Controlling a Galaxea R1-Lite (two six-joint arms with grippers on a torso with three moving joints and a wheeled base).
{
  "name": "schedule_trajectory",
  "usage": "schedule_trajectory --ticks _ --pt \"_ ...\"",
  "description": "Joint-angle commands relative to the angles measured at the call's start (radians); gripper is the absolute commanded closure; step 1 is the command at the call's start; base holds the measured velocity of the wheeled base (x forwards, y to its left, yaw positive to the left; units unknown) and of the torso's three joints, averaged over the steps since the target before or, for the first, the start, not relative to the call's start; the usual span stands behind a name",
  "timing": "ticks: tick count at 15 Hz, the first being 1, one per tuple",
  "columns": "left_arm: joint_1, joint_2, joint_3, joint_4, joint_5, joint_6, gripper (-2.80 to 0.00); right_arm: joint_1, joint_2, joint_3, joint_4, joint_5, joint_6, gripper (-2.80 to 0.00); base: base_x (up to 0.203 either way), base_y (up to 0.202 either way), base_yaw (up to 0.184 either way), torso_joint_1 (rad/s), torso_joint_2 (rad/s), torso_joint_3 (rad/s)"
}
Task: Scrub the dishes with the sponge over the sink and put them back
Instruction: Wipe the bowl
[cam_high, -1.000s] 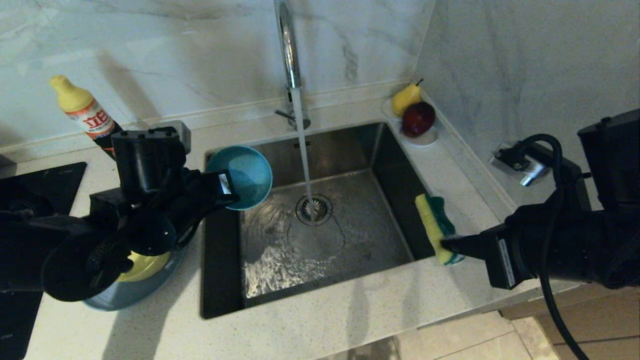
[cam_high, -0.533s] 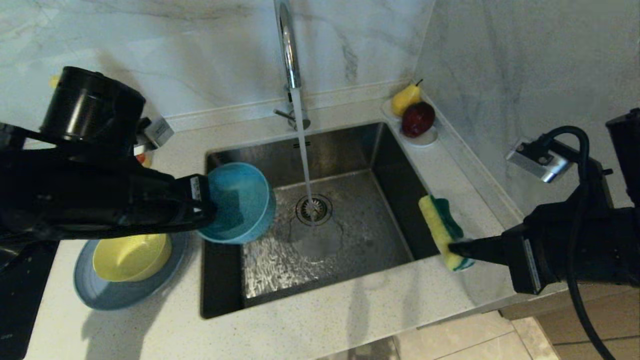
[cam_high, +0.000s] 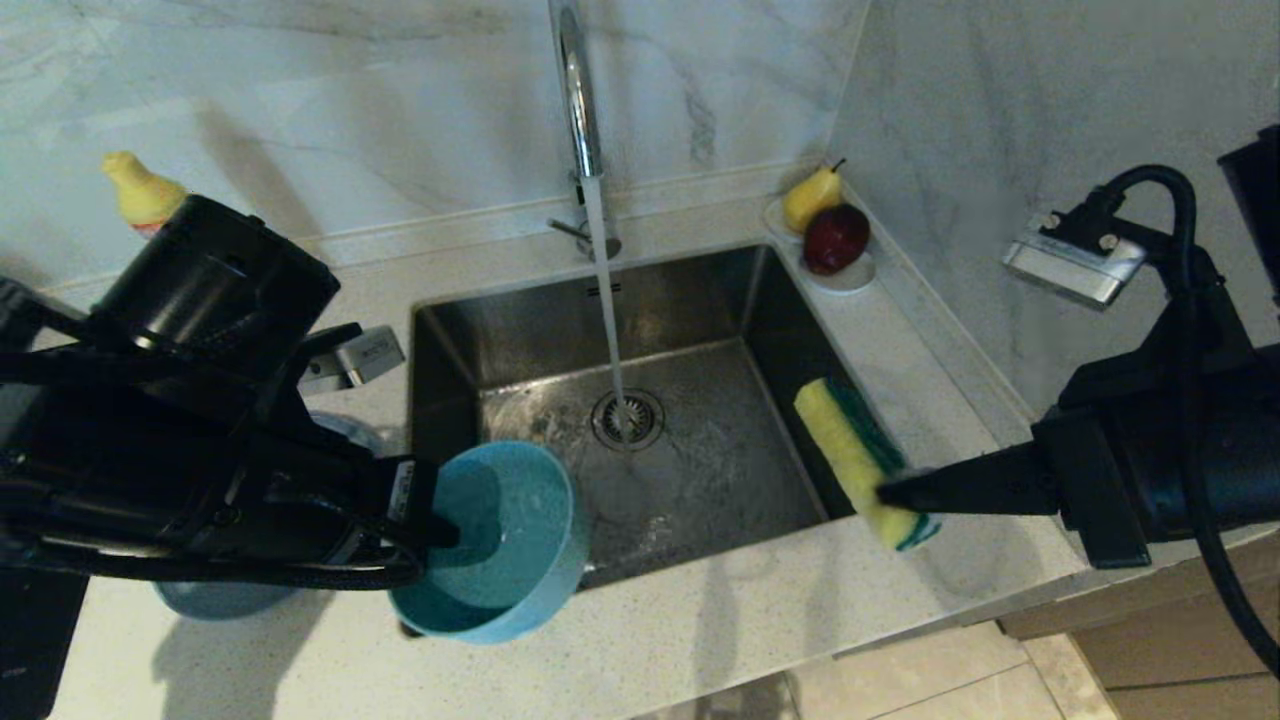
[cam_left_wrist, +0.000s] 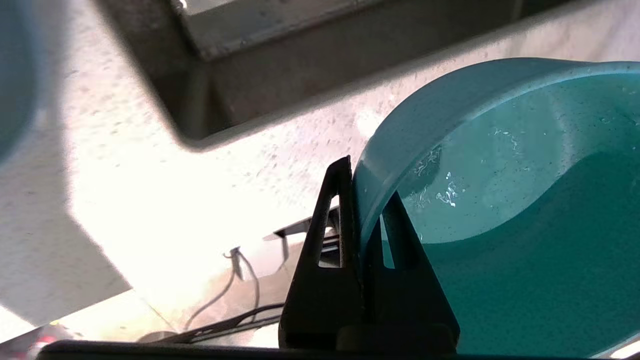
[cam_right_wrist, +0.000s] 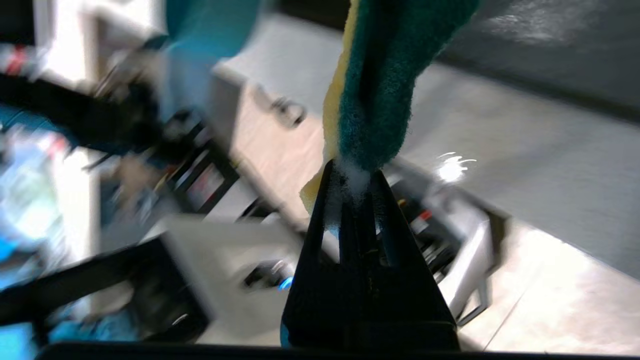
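A teal-blue bowl (cam_high: 505, 540) hangs tilted over the front left corner of the sink (cam_high: 770, 300), its inside wet. My left gripper (cam_high: 440, 530) is shut on its rim, one finger inside and one outside; in the left wrist view the bowl (cam_left_wrist: 500, 200) fills the right side. My right gripper (cam_high: 885, 492) is shut on the lower end of the sponge (cam_high: 845, 450), yellow foam facing the basin, above the sink's right edge. The right wrist view shows the sponge (cam_right_wrist: 380, 75) rising from the gripper (cam_right_wrist: 352, 175). A bit of the grey-blue plate (cam_high: 210, 600) shows under my left arm; the yellow bowl is hidden.
Water runs from the chrome faucet (cam_high: 575, 100) onto the drain strainer (cam_high: 627, 418). A white dish with a pear and a red fruit (cam_high: 830, 235) stands at the sink's back right corner. A yellow-capped bottle (cam_high: 135, 190) stands back left, behind my left arm.
My left arm has swung the teal-blue bowl from the sink's back left to its front left corner and rolled the wrist. The right gripper has tilted the sponge a little towards the basin.
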Motion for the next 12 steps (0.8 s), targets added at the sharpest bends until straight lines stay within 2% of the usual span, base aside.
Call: schedule_trajectory --ticks 1,4,5,8,12 --pt "-0.015 0.064 -0.009 -0.034 0.022 -0.046 0.0 0.018 0.065 -0.076 0.046 0.022 0.002 0.0 0.0 0.0 0.0 0.0 0.0 0.0" --pt "-0.021 0.128 -0.008 -0.161 0.196 -0.143 0.0 0.055 0.168 -0.24 0.121 0.026 0.009 0.0 0.0 0.0 0.0 0.0 0.0 0.0" --pt "-0.021 0.139 -0.01 -0.197 0.235 -0.178 0.0 0.075 0.203 -0.288 0.142 0.026 0.023 0.0 0.0 0.0 0.0 0.0 0.0 0.0" --pt "-0.033 0.144 -0.015 -0.217 0.241 -0.19 0.0 0.145 0.299 -0.381 0.165 0.021 0.053 0.0 0.0 0.0 0.0 0.0 0.0 0.0" --pt "-0.04 0.154 -0.018 -0.243 0.246 -0.215 0.0 0.188 0.406 -0.494 0.234 0.018 0.063 0.0 0.0 0.0 0.0 0.0 0.0 0.0"
